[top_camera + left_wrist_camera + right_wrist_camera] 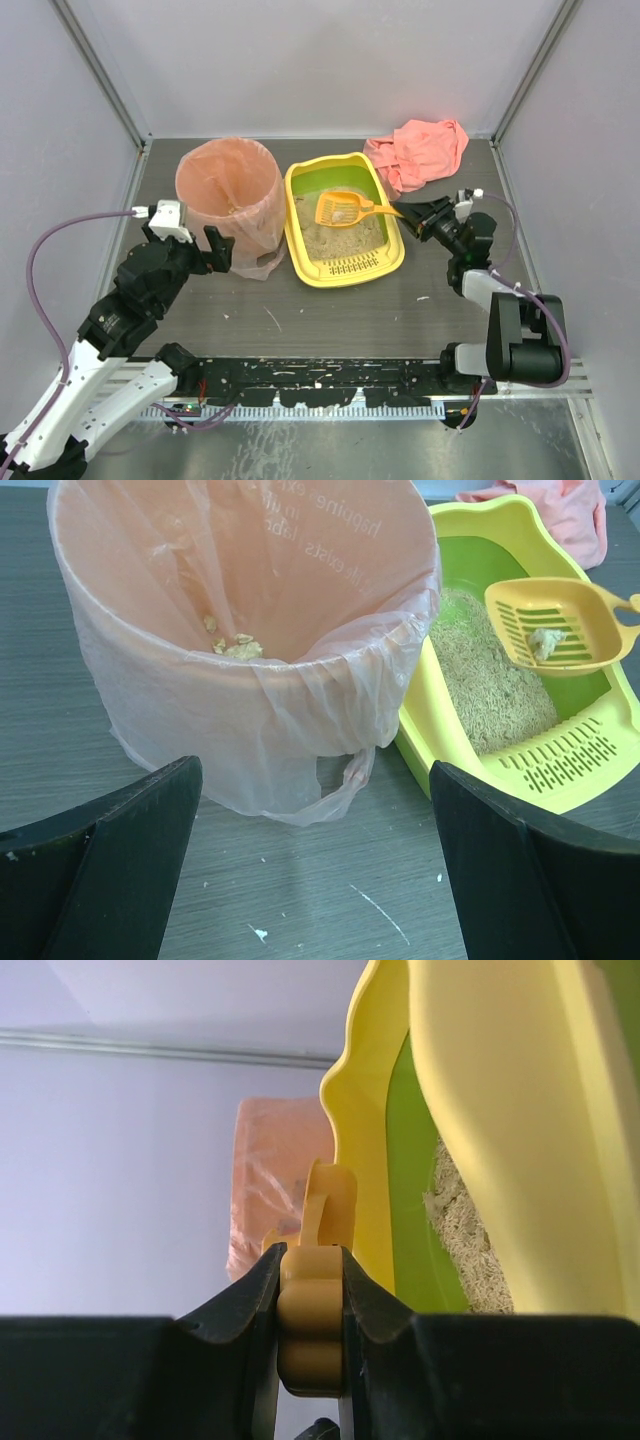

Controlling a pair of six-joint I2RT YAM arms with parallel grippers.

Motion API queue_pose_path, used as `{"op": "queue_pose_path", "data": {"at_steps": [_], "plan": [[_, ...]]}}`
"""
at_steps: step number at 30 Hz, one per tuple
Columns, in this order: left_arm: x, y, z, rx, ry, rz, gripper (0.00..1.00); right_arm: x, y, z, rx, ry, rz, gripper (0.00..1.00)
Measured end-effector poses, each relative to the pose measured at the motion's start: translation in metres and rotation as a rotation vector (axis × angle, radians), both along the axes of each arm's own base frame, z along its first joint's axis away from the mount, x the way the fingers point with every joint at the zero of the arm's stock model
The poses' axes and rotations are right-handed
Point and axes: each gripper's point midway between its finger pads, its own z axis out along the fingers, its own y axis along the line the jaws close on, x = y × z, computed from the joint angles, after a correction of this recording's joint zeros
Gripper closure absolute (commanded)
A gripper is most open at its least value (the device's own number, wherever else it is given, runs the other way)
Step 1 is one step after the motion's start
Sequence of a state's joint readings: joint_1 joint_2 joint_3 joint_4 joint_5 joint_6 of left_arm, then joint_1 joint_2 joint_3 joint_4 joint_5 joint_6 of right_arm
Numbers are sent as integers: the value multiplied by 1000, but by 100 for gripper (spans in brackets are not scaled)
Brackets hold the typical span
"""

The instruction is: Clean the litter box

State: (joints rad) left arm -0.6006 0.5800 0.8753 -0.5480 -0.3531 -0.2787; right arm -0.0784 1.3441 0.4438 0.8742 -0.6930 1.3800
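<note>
The yellow litter box (pixel 350 270), green inside and holding beige litter, sits mid-table. An orange slotted scoop (pixel 343 209) hangs over it with a pale clump (pixel 545 642) in its bowl. My right gripper (pixel 412 216) is at the box's right side, shut on the scoop's handle (pixel 310 1310); the wrist view shows both fingers pressed against the handle. My left gripper (pixel 205 250) is wide open with nothing between its fingers (pixel 130 820), just in front of the round bin lined with a pink bag (pixel 230 195). The bin (pixel 250 630) has a few clumps at its bottom.
A pink cloth (pixel 420 150) lies crumpled at the back right, behind the litter box. The bin stands touching the box's left side. Small white crumbs and streaks dot the dark table (pixel 300 900) before the bin. Grey walls enclose three sides.
</note>
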Motion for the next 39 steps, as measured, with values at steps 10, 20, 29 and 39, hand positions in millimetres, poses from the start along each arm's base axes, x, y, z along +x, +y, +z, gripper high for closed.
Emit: {"op": "queue_pose_path", "data": {"at_steps": [10, 20, 29, 39], "plan": [[-2, 7, 4, -5, -19, 25, 2, -3, -17, 5, -43, -3, -55, 99], [-15, 32, 18, -66, -93, 118, 2, 15, -10, 76, -49, -80, -67, 99], [-23, 48, 16, -92, -111, 178, 2, 18, 77, 185, -60, -286, 55, 99], [-28, 51, 9, -91, -87, 184, 2, 57, 189, 197, -290, -395, 193, 100]]}}
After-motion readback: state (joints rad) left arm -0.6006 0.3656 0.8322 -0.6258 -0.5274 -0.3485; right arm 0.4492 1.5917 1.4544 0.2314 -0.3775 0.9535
